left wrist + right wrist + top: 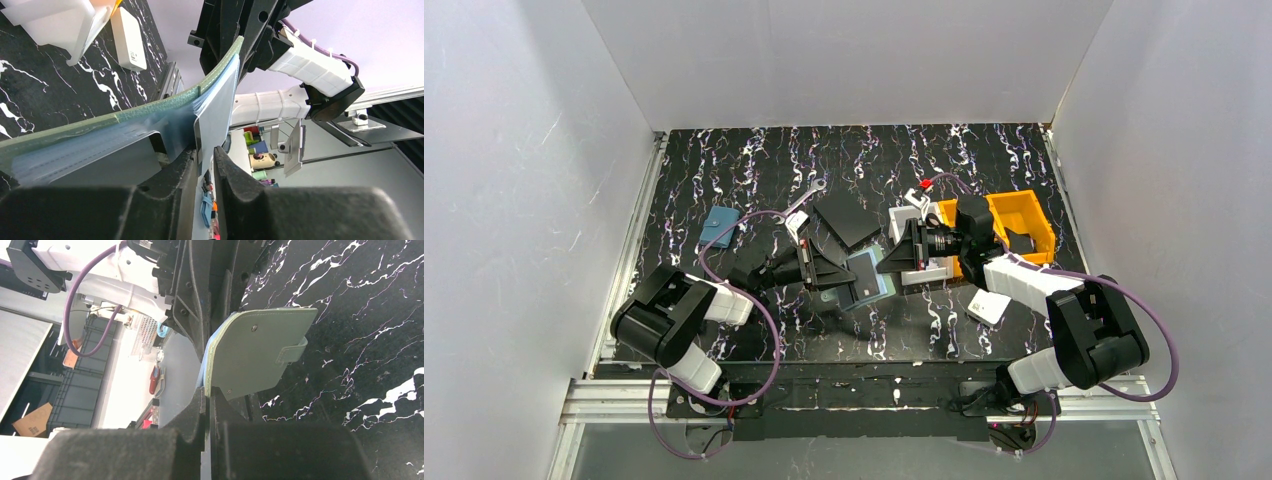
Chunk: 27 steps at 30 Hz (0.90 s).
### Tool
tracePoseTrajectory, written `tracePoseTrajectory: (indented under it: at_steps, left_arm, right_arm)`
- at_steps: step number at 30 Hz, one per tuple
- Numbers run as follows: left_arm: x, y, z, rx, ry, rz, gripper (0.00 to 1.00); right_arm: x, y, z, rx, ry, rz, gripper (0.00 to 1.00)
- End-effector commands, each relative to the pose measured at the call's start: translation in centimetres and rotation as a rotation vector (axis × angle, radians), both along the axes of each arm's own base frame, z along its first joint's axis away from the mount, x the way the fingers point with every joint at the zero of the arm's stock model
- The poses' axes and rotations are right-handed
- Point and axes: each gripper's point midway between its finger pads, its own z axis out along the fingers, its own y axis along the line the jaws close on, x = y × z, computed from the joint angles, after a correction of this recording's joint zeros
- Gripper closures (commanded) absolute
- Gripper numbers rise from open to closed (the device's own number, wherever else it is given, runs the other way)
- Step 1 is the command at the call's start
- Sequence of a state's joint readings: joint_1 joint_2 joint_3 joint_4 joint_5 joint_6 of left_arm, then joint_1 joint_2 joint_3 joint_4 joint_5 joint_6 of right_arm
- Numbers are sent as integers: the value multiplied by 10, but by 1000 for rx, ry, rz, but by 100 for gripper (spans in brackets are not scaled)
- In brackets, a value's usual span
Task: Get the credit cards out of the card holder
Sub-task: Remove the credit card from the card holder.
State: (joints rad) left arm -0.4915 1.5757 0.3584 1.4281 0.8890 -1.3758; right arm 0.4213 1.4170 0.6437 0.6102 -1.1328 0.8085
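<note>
Left hand nearly closed, pinching light-blue inner layer of card holder; card or panel, cannot tell. Right hand closed on holder's green outer edge. Card holder open, held over table centre, between both hands.

Left arm and right arm are both showing chunky black joint housings plus white grid-textured link shells. Purple cable is running up each arm from the mounting rail, with white zip ties pinning it on the right one. Left gripper and right gripper are showing matte black, grainy fingers. Black brackets with screw holes are sitting behind them.
</note>
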Motion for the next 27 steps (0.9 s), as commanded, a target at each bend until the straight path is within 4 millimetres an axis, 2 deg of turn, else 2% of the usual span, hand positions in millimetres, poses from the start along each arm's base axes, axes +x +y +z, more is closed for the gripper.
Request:
tracePoseTrajectory:
  at_steps: [1, 5, 16, 20, 24, 27]
  left_arm:
    - [3, -2, 14, -31, -54, 7, 88]
    - [1, -1, 12, -27, -48, 5, 100]
    - [-10, 11, 8, -19, -48, 15, 100]
    - [-13, 19, -3, 0, -28, 27, 100]
    - [-14, 21, -15, 20, -2, 27, 100]
    - [-14, 20, -18, 27, 6, 19, 100]
  right_arm:
    - [1, 2, 15, 39, -82, 23, 99]
    - [1, 2, 15, 39, -83, 24, 99]
    - [2, 0, 20, 46, -95, 23, 99]
    - [3, -1, 20, 46, -98, 20, 99]
    - [4, -1, 12, 31, -90, 16, 99]
    - [2, 1, -2, 2, -80, 13, 99]
